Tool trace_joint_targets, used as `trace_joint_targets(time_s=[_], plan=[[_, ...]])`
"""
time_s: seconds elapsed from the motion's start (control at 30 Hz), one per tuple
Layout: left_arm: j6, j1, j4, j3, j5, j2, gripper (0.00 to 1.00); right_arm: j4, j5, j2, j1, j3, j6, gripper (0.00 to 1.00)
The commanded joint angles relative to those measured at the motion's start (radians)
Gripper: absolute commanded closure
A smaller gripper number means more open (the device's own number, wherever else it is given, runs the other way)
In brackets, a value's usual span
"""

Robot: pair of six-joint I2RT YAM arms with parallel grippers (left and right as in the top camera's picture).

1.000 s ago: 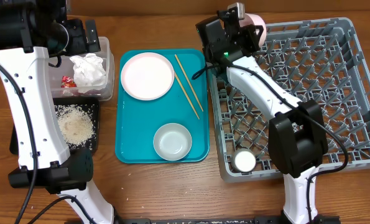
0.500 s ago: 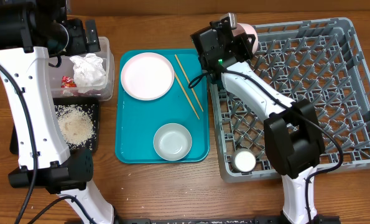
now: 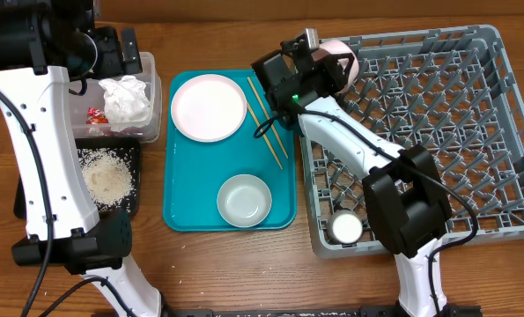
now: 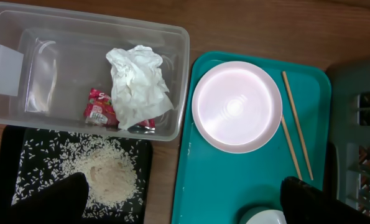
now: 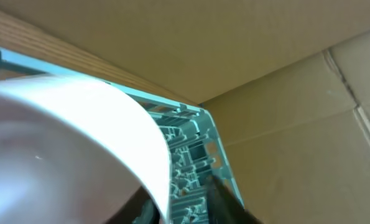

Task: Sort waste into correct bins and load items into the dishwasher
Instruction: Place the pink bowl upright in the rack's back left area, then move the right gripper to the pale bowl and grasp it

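Note:
My right gripper [image 3: 319,63] is opening at the rim of the pinkish-white bowl [image 3: 340,47], tilted at the far left corner of the grey dish rack [image 3: 438,132]. In the right wrist view the bowl [image 5: 66,143] fills the left, with the gripper [image 5: 178,202] at its rim. A small white cup [image 3: 345,229] sits in the rack's near left corner. The white plate [image 3: 209,106], grey-green bowl [image 3: 244,199] and chopsticks [image 3: 266,119] lie on the teal tray [image 3: 187,216]. My left gripper [image 4: 185,205] is open and empty, high above.
The clear tub [image 4: 48,62] holds the white tissue [image 4: 138,81] and red wrapper [image 4: 99,107]. The black tray [image 4: 23,155] in front of it holds rice [image 4: 107,174]. A cardboard wall [image 5: 265,74] stands behind the rack.
My right gripper has swung left along the rack's far edge, and the pinkish-white bowl has moved left with it. The left arm has not moved.

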Motion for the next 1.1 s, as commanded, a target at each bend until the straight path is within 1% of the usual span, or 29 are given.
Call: trace_joint_targets(time_s=[0.0, 0.07, 0.1, 0.23, 0.3, 0.37, 0.47, 0.53, 0.63, 0.73, 0.77, 0.8, 0.83, 0.9, 0.93, 1.0, 1.07], plan=[[-0.006, -0.007, 0.002, 0.022, -0.011, -0.018, 0.0, -0.019, 0.027, 0.006, 0.004, -0.004, 0.009, 0.64], [-0.006, -0.007, 0.002, 0.022, -0.011, -0.018, 0.0, -0.025, 0.027, 0.006, 0.016, -0.004, 0.009, 0.57], [-0.006, -0.007, 0.002, 0.022, -0.011, -0.018, 0.0, -0.027, 0.027, 0.006, 0.024, -0.004, 0.009, 0.51], [-0.006, -0.007, 0.002, 0.022, -0.011, -0.018, 0.0, -0.026, 0.027, 0.006, 0.066, -0.004, 0.01, 0.4], [-0.006, -0.007, 0.002, 0.022, -0.011, -0.018, 0.0, -0.026, 0.027, 0.006, 0.085, -0.004, 0.009, 0.29], [-0.006, -0.007, 0.002, 0.022, -0.011, -0.018, 0.0, -0.026, 0.027, 0.006, 0.096, -0.002, 0.009, 0.24], [-0.006, -0.007, 0.002, 0.022, -0.011, -0.018, 0.0, -0.027, 0.009, -0.007, 0.106, -0.002, 0.01, 0.2], [-0.006, -0.007, 0.002, 0.022, -0.011, -0.018, 0.0, -0.027, -0.027, -0.029, 0.11, -0.002, 0.01, 0.2], [-0.006, -0.007, 0.002, 0.022, -0.011, -0.018, 0.0, -0.029, -0.126, -0.098, 0.112, -0.002, 0.041, 0.19], [-0.006, -0.007, 0.002, 0.022, -0.011, -0.018, 0.0, -0.066, -0.259, -0.185, 0.117, -0.002, 0.078, 0.18], [-0.006, -0.007, 0.002, 0.022, -0.011, -0.018, 0.0, -0.165, -0.478, -0.264, 0.122, -0.002, 0.167, 0.17], [-0.006, -0.007, 0.002, 0.022, -0.011, -0.018, 0.0, -0.229, -0.634, -0.296, 0.122, -0.002, 0.23, 0.17], [-0.006, -0.007, 0.002, 0.022, -0.011, -0.018, 0.0, -0.312, -0.845, -0.324, 0.122, -0.002, 0.295, 0.14], [-0.006, -0.007, 0.002, 0.022, -0.011, -0.018, 0.0, -0.398, -1.107, -0.333, 0.122, -0.002, 0.368, 0.16], [-0.006, -0.007, 0.002, 0.022, -0.011, -0.018, 0.0, -0.445, -1.255, -0.329, 0.122, -0.006, 0.424, 0.2], [-0.006, -0.007, 0.002, 0.022, -0.011, -0.018, 0.0, -0.477, -1.469, -0.316, 0.126, -0.033, 0.478, 0.23], [-0.006, -0.007, 0.002, 0.022, -0.011, -0.018, 0.0, -0.44, -1.55, -0.315, 0.148, -0.097, 0.483, 0.24]])
